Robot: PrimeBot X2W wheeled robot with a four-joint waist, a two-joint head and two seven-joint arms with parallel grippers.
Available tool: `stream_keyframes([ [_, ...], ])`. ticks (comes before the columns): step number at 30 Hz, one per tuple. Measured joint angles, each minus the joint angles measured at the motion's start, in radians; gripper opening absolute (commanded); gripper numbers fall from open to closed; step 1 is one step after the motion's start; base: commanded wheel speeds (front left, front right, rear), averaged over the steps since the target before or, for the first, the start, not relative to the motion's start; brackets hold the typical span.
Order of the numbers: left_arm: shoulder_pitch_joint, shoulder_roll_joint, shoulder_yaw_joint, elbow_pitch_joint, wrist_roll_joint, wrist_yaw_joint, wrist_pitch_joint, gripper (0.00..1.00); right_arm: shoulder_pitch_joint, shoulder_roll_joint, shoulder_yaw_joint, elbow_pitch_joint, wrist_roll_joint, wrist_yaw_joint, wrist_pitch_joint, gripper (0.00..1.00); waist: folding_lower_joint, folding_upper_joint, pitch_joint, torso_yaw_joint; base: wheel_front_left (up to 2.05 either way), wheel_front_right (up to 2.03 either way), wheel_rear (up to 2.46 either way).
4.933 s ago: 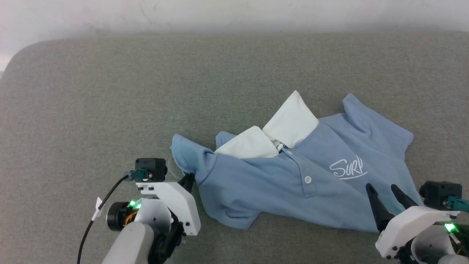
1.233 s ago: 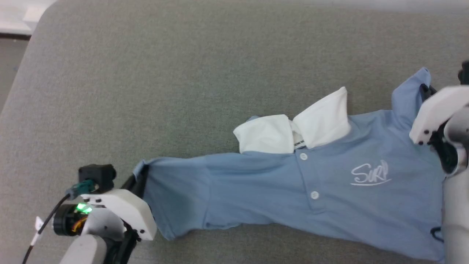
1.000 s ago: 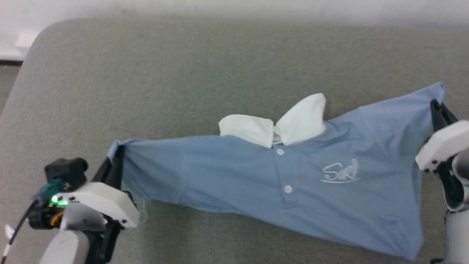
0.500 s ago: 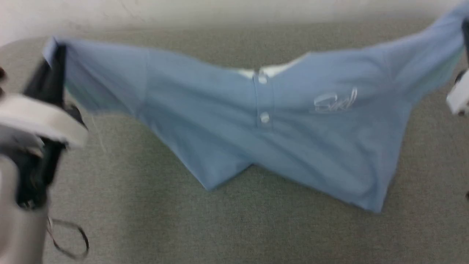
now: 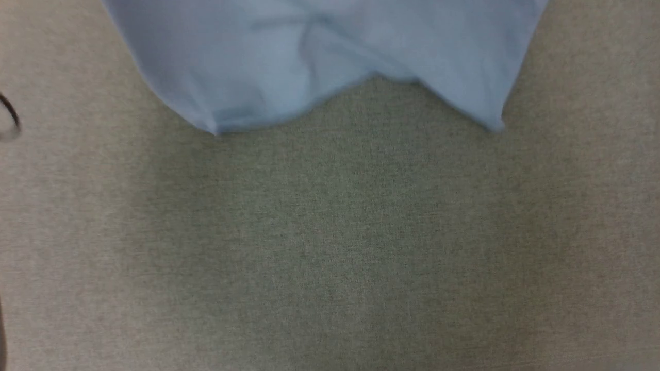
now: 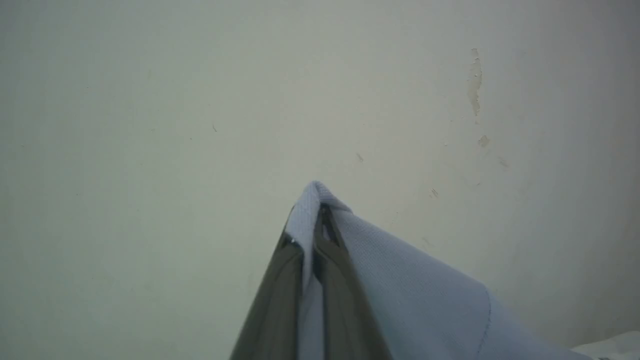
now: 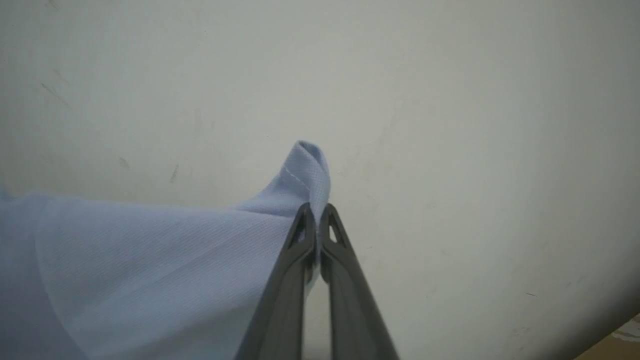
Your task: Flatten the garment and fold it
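Light blue knit cloth, the garment (image 5: 319, 51) is hanging in the air above the grey fabric-covered worktop (image 5: 330, 247), its lower body and uneven hem drooping into the top of the head view and seemingly clear of the surface. It is behaving as a light, limp, non-slippery textile: it is sagging between its supports, creasing along the middle, and will likely be taking whatever shape it is laid in, so it is best held at the sleeve ends or shoulder seams, where stitched edges are resisting slip. The left hand (image 6: 309, 227) is pinching one sleeve tip tight between closed fingers, and the right hand (image 7: 316, 212) is doing likewise with the other, each pointing toward a pale wall (image 6: 150, 100). A dark cable (image 5: 13, 116) is looping in at the head view's left edge. Compared with the earliest frame, the shirt is no longer lying crumpled on the worktop with the right hand open near the hem; it is now being stretched wide and raised, and the camera itself is also pointing differently.
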Motion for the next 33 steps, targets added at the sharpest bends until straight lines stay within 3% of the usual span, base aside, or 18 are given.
stream_keyframes([
  [9,-0.41,-0.022,0.036,0.157,0.013,0.006,-0.199,0.0,-0.325,0.11,-0.132,0.093,-0.173,0.001,-0.197,0.0,-0.0001,0.0,0.136,-0.021,0.0,0.0,0.0],
  [15,-0.464,-0.041,0.033,0.262,0.003,-0.039,-0.27,0.0,-0.406,0.14,-0.175,0.152,-0.23,0.001,-0.306,0.0,-0.0003,0.0,0.182,-0.029,0.0,0.0,0.0],
  [21,-0.301,-0.027,-0.015,0.372,0.008,-0.095,-0.255,0.0,-0.285,0.134,-0.152,0.27,-0.186,0.001,-0.32,0.0,-0.0003,0.0,0.188,-0.008,0.0,0.0,0.0],
  [26,-0.064,0.031,-0.143,0.391,0.091,-0.184,-0.211,0.0,-0.099,0.128,-0.106,0.35,-0.095,0.001,-0.304,0.0,-0.0004,0.0,0.165,0.002,0.0,0.0,0.0],
  [33,0.353,0.013,-0.183,0.28,0.01,-0.186,-0.074,0.0,0.201,0.11,-0.032,0.327,0.064,0.001,-0.189,0.0,-0.0005,0.0,0.082,0.015,0.0,0.0,0.0],
])
